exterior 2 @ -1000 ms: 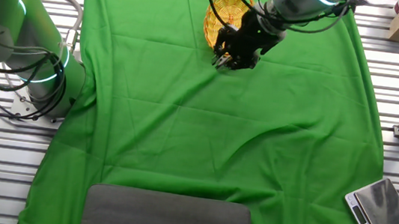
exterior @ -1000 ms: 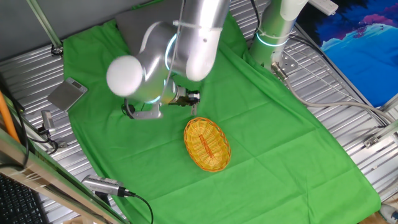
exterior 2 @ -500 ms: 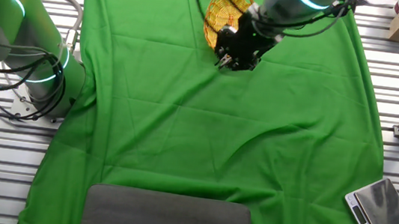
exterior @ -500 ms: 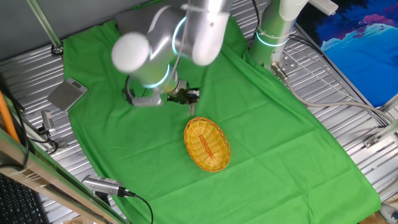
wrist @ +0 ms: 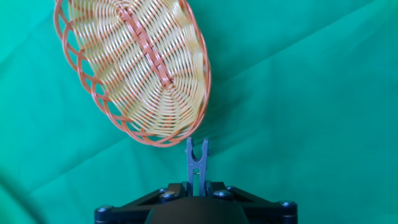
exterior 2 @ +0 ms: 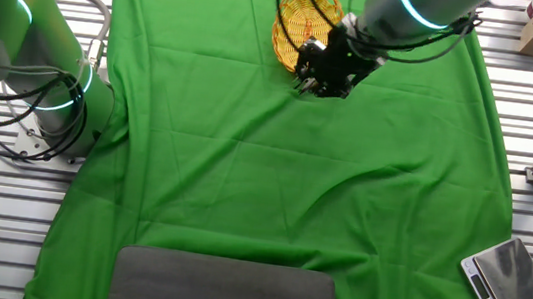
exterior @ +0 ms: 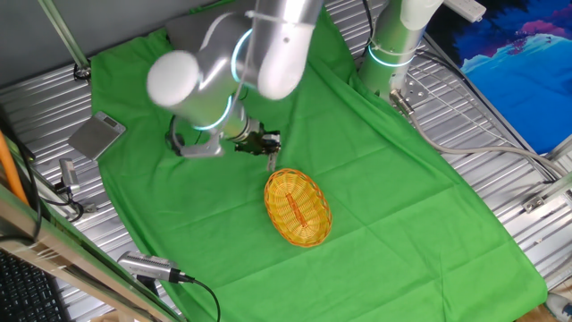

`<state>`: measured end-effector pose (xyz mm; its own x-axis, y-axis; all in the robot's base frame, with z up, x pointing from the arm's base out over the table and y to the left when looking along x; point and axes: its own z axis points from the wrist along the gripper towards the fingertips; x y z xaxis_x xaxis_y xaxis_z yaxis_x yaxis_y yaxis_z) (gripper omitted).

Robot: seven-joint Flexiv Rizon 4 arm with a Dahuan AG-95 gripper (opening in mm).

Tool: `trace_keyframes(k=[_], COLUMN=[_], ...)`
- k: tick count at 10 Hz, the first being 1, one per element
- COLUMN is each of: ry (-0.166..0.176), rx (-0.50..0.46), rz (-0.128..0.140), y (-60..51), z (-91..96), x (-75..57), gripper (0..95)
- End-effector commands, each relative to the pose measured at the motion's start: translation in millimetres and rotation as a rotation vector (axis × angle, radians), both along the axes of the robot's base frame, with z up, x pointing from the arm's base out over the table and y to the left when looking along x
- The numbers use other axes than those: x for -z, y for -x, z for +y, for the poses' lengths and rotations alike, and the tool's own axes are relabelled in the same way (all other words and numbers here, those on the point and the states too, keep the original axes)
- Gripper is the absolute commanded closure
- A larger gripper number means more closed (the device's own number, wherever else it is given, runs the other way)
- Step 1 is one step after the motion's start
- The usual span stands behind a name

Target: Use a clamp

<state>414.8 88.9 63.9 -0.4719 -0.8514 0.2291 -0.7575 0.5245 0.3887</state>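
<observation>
1. Clamp (wrist: 197,163) sits between the gripper (wrist: 197,190) fingers, tail end pinched, forked prongs pointing outward toward the wicker basket (wrist: 134,68). Gripper is clenched on it; in the hand view the fingertips themselves are mostly hidden behind the black housing.
2. Position relative to the basket: prong tips lie just beside its near rim, in line with the narrow end. Cannot tell whether they touch the rim or hover short of it.
3. Fixed views confirm the hand low over the green cloth (exterior: 384,179), right at the basket (exterior: 298,207) edge; the clamp is small but can be made out there.
4. Handling judgement: very light, thin, stiff plastic or metal, spring-loaded. Likely to twist or pop out if squeezed off-centre.
5. Best hold is on the two tail levers, squarely across the pivot, so that closing pressure opens the prongs.
6. Basket rim is woven and open, light enough to slide on the cloth if pushed.
</observation>
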Motion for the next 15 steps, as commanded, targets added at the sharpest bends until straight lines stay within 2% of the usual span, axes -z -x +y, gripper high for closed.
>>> trace_keyframes(k=[1,2,4,12,15], ry=[0.004,0.009,0.013,-0.003,0.000], rx=[-0.009,-0.016,-0.018,-0.013,-0.003], rz=[0.078,0.113,0.132,0.143,0.140], y=[-1.9,-1.7,0.1,12.7,22.3], z=[0.5,0.4,-0.5,-2.6,0.8], x=[1.5,1.4,-0.2,-11.7,-11.6], gripper=[95.0,95.0,95.0,95.0,95.0])
